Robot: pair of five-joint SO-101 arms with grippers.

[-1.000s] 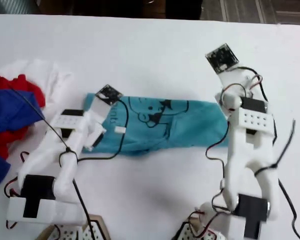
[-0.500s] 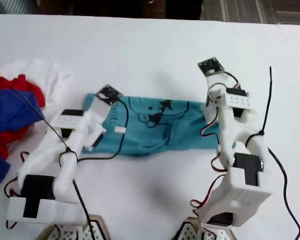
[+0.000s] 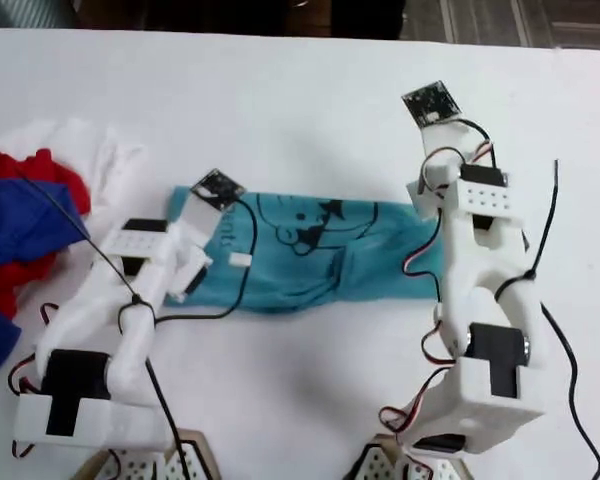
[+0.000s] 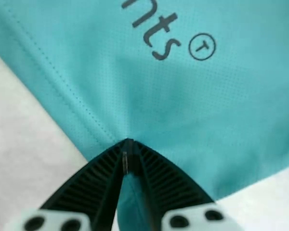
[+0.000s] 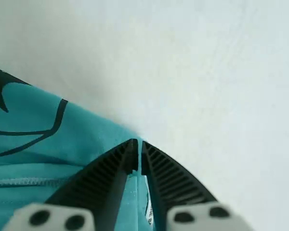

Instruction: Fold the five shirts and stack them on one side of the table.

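Note:
A teal shirt [image 3: 310, 255] with a black cartoon print lies folded into a long strip across the middle of the table. My left gripper [image 4: 127, 144] is shut on the teal shirt's [image 4: 192, 106] left end, pinching the cloth beside printed letters. My right gripper [image 5: 136, 144] is shut on the teal shirt's [image 5: 43, 130] right end, at its far corner by the bare table. In the high view the left arm [image 3: 130, 290] stands over the strip's left end and the right arm [image 3: 475, 250] over its right end.
A heap of unfolded shirts, red [image 3: 30, 175], blue [image 3: 15, 235] and white [image 3: 95, 160], lies at the table's left edge. The white table [image 3: 300, 110] stretches beyond the teal shirt. Arm bases and loose cables stand along the front edge.
The right arm swung in over the shirt's right end, then drew back to the right a little. The shirt's right end rumpled and pulled in slightly. The left arm kept still.

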